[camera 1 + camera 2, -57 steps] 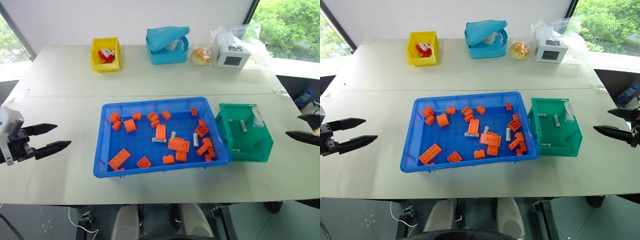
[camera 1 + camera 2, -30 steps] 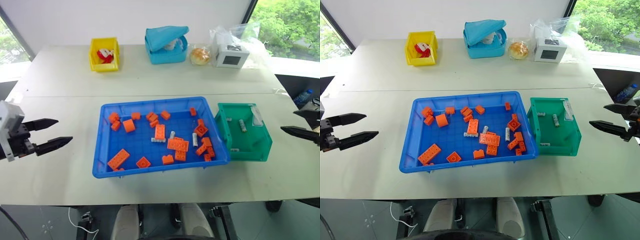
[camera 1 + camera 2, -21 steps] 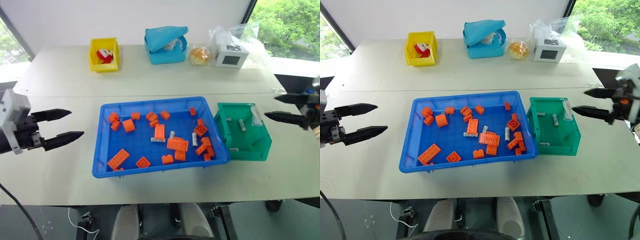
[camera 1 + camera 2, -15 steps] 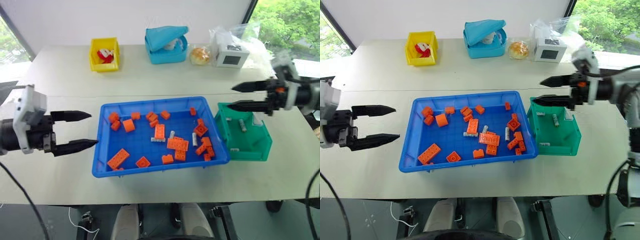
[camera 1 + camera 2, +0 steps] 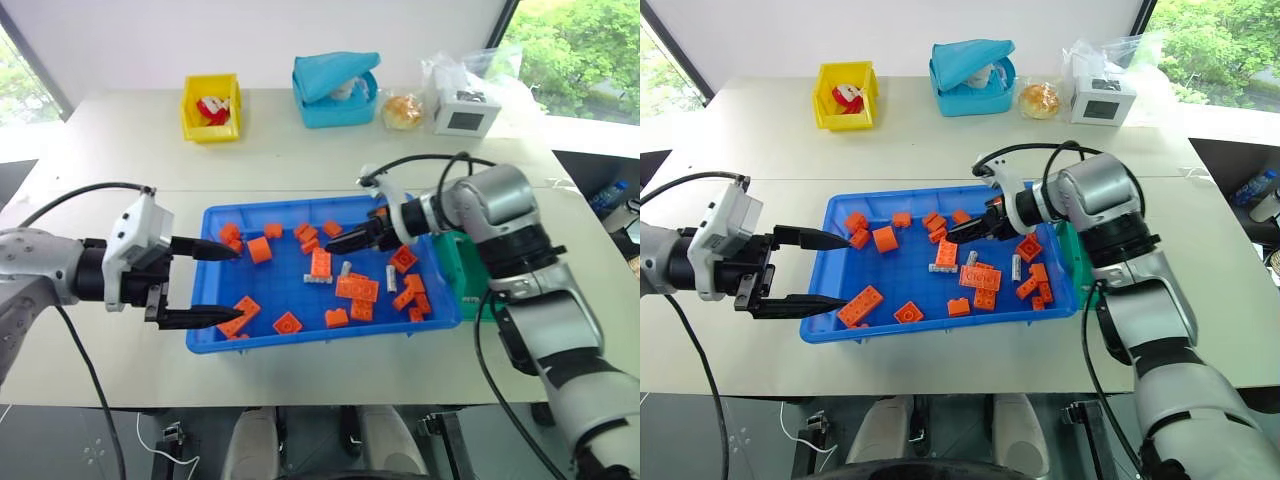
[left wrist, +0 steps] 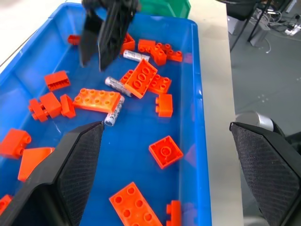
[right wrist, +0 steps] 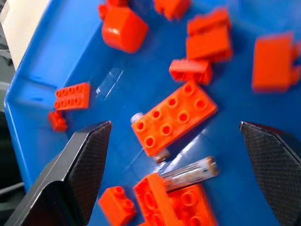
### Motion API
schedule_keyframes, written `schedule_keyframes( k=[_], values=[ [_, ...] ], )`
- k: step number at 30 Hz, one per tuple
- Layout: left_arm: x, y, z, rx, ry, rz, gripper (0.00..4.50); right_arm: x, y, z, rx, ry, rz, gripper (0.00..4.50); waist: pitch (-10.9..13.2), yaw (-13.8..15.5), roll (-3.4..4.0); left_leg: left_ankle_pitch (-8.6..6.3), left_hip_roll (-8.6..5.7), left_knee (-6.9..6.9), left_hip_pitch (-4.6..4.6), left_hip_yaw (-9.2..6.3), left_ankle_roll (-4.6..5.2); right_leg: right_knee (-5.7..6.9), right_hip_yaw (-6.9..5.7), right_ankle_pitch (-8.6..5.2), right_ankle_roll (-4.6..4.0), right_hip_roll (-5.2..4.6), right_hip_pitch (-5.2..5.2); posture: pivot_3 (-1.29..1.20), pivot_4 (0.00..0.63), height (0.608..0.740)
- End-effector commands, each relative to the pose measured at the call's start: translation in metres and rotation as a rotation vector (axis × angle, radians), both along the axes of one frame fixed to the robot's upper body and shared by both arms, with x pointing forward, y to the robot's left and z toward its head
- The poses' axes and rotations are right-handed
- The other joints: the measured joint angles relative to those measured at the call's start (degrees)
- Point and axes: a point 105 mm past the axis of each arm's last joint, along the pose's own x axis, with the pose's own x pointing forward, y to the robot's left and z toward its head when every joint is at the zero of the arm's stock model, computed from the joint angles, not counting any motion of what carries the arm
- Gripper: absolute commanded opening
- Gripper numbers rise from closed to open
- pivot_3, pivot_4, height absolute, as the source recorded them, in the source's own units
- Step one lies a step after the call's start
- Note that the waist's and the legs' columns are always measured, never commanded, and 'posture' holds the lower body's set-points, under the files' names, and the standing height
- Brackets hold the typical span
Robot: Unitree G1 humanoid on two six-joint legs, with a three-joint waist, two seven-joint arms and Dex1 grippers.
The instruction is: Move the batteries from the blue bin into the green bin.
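The blue bin (image 5: 300,206) lies mid-table, holding several orange bricks (image 5: 357,289) and three batteries (image 5: 390,279) among them. In the left wrist view the batteries (image 6: 114,84) lie beside a long brick. One battery (image 7: 190,173) lies bare under my right gripper, and another pokes out from beneath an orange brick. My right gripper (image 5: 335,241) hovers open over the bin's far middle. My left gripper (image 5: 238,285) stands open over the bin's left end, holding nothing. The green bin (image 5: 462,285) sits against the blue bin's right side, mostly hidden behind my right forearm.
At the table's far side stand a yellow bin (image 5: 211,107), a light-blue lidded box (image 5: 335,90), a bagged bun (image 5: 402,111) and a white box (image 5: 462,112). Bare table lies left of the blue bin and in front of it.
Both arms swung inward. My right gripper came from beyond the green bin to over the blue bin's bricks. My left gripper moved right to the blue bin's left end. Both stayed open.
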Motion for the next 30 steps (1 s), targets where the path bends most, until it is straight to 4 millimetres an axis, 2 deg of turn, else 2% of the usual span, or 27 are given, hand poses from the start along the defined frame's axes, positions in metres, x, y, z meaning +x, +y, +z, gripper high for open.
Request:
schedule_keyframes(
  k=[1, 7, 14, 17, 22, 24, 30],
  values=[
    [-0.004, -0.004, 0.012, 0.001, -0.045, -0.02, 4.5, -0.001, 0.003, 0.006, 0.004, 0.021, -0.007, 4.47, 0.0, 0.0, 0.0, 0.0, 0.0, 0.0, 0.0, -0.01, 0.0, 0.0, -0.01, 0.0, 0.0, 0.0, 0.0, 0.0, 0.15, 0.736],
    [-0.002, -0.004, 0.015, 0.001, -0.059, -0.012, 4.5, -0.006, 0.01, -0.007, 0.017, 0.13, -0.038, 4.47, 0.0, -0.2, -0.01, 0.0, 0.0, -0.01, 0.01, -0.03, 0.0, 0.0, -0.02, 0.0, 0.01, 0.01, 0.02, 0.0, 0.15, 0.736],
    [0.003, -0.006, 0.019, -0.002, -0.08, -0.013, 4.5, -0.001, 0.03, -0.017, 0.052, 0.174, -0.058, 4.47, 0.0, -0.2, -0.05, 0.0, 0.02, -0.01, 0.02, -0.04, 0.0, 0.0, -0.02, 0.02, 0.03, 0.05, 0.03, 0.0, 0.15, 0.736],
    [0.004, -0.006, 0.021, -0.002, -0.09, -0.012, 4.5, 0.001, 0.036, -0.024, 0.056, 0.186, -0.071, 3.57, 0.0, -0.3, -0.06, 0.0, 0.01, -0.01, 0.05, -0.05, 0.0, 0.0, -0.02, 0.02, 0.04, 0.05, 0.08, 0.0, 0.15, 0.736],
    [0.007, -0.005, 0.022, 0.003, -0.104, 0.001, 4.5, 0.007, 0.044, -0.023, 0.086, 0.178, -0.087, 0.86, 0.0, -0.2, -0.05, 0.0, 0.01, -0.01, 0.05, -0.06, 0.0, -0.01, -0.02, 0.02, 0.04, 0.05, 0.07, 0.0, 0.15, 0.736],
    [0.007, -0.004, 0.022, 0.004, -0.105, 0.004, 4.5, 0.009, 0.048, -0.018, 0.106, 0.169, -0.083, 0.07, 0.0, -0.3, -0.05, 0.0, 0.01, -0.01, 0.05, -0.06, 0.0, 0.0, -0.02, 0.02, 0.05, 0.06, 0.07, 0.0, 0.15, 0.736],
    [0.009, -0.002, 0.023, 0.001, -0.106, 0.011, 4.5, 0.01, 0.081, -0.002, 0.169, 0.108, -0.032, 0.06, 0.0, -0.6, -0.05, 0.0, 0.02, -0.02, 0.04, -0.07, 0.01, 0.0, -0.03, 0.02, 0.05, 0.07, 0.05, 0.0, 0.15, 0.736]
  ],
)
